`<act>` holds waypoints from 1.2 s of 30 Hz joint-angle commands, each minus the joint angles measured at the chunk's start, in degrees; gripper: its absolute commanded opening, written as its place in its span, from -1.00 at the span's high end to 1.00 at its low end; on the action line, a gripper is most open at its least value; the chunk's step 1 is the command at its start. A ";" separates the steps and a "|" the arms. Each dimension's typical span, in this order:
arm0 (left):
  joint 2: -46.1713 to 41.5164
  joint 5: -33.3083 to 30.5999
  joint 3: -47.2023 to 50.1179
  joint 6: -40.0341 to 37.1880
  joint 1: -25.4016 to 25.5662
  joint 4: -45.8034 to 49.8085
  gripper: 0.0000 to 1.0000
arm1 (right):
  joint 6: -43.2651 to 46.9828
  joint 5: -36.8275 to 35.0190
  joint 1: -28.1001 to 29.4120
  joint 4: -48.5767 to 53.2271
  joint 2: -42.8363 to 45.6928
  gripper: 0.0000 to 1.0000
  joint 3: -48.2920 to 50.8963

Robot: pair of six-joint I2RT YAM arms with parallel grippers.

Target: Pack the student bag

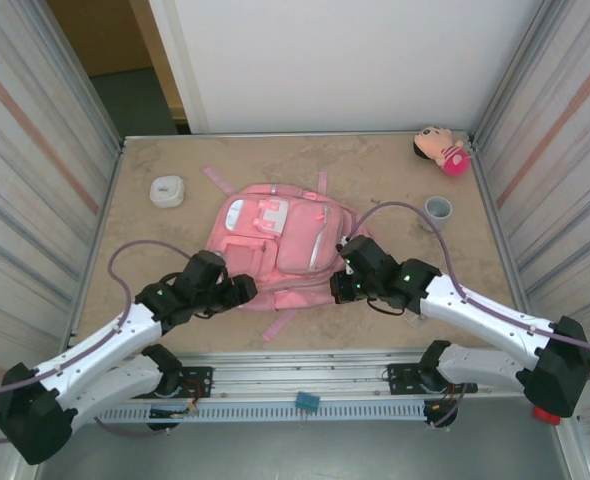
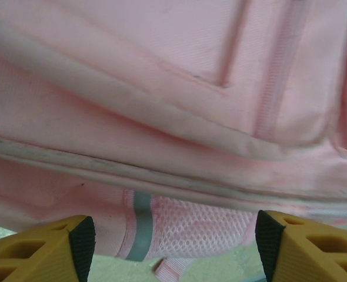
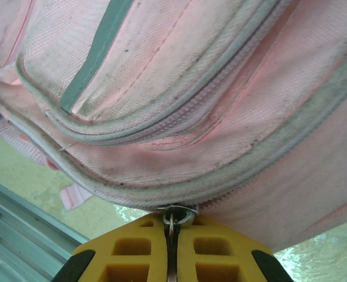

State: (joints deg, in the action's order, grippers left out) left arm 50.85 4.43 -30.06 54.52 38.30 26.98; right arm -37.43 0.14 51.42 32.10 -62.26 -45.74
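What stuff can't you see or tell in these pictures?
Inside the bag: top view, its fabric covers it.
The zipper pull: right wrist view, mostly pinched inside the right gripper.
The white round thing: top view, too small to name.
Inside the cup: top view, too small.

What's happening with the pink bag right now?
Both arms are at the near edge of the student bag, which lies on the table. The right gripper is shut on a metal zipper pull at the bag's near right side. The left gripper is open, fingers spread in front of the near left edge, holding nothing. A plush doll, a grey cup and a small white round object sit outside the bag.
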 commanded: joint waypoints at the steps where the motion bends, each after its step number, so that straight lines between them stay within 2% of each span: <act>1: 2.65 0.71 1.00 5.11 -2.31 -8.81 -0.48 | -2.17 1.36 3.13 -2.57 -0.68 1.00 -0.60; 9: 12.39 0.65 -4.05 -4.27 -13.74 -20.33 -0.48 | -3.37 0.82 12.65 -8.50 -10.37 1.00 -4.93; 12: 17.73 4.34 -7.97 -7.77 -18.61 -22.67 -0.48 | -2.71 0.65 13.73 -11.19 -15.79 1.00 -8.79; 15: 20.87 6.29 -11.96 -10.27 -20.76 -21.95 -0.50 | -2.06 0.98 13.16 -14.45 -20.59 1.00 -13.03; 18: 18.87 6.64 -13.26 -9.67 -21.01 -18.86 -0.51 | -0.79 3.67 12.38 -15.68 -25.25 1.00 -17.84; 22: 10.28 9.79 -9.77 -3.82 -20.84 -11.92 -0.52 | 0.07 6.19 12.51 -15.94 -27.78 1.00 -20.17; 26: 0.69 13.28 -4.07 3.11 -20.29 -6.62 -0.39 | 0.23 8.00 12.36 -16.19 -27.94 1.00 -19.97; 30: -3.55 16.22 1.89 11.67 -18.07 -11.15 -0.33 | 0.31 9.89 12.27 -16.81 -29.15 1.00 -20.51; 33: -2.12 16.20 3.03 13.61 -15.77 -14.15 -0.31 | 0.20 10.57 12.39 -16.99 -29.89 1.00 -20.97; 36: 0.56 16.39 4.07 15.87 -14.04 -19.62 -0.20 | 0.04 10.71 12.43 -17.04 -29.94 1.00 -21.06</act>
State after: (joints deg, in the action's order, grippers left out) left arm 50.17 19.22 -26.72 65.91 23.22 13.10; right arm -39.79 7.42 63.31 18.61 -91.90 -63.99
